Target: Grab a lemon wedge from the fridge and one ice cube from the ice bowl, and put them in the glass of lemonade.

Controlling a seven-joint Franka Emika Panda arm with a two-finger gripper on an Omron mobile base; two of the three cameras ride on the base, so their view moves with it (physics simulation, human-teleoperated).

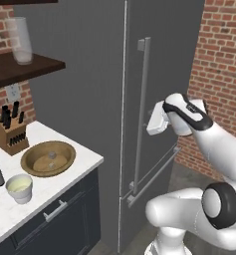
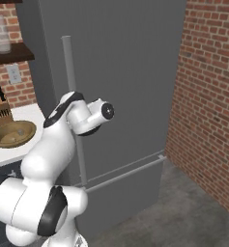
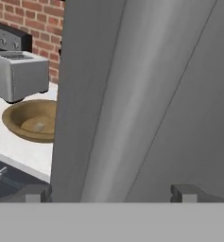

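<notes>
The hand (image 3: 111, 193) is at the fridge (image 1: 89, 74) door, its fingers (image 3: 189, 193) spread wide apart and holding nothing — the long vertical handle (image 1: 142, 114) runs up between them in the hand view. The door is closed. To the left, on the white counter (image 1: 64, 179), sits the wooden bowl (image 1: 48, 158) with an ice cube (image 1: 52, 155) in it, and nearer the front the small cup of lemonade (image 1: 19, 188). A knife block (image 1: 10, 134) stands behind the bowl — a toaster (image 3: 19, 75) beside it.
</notes>
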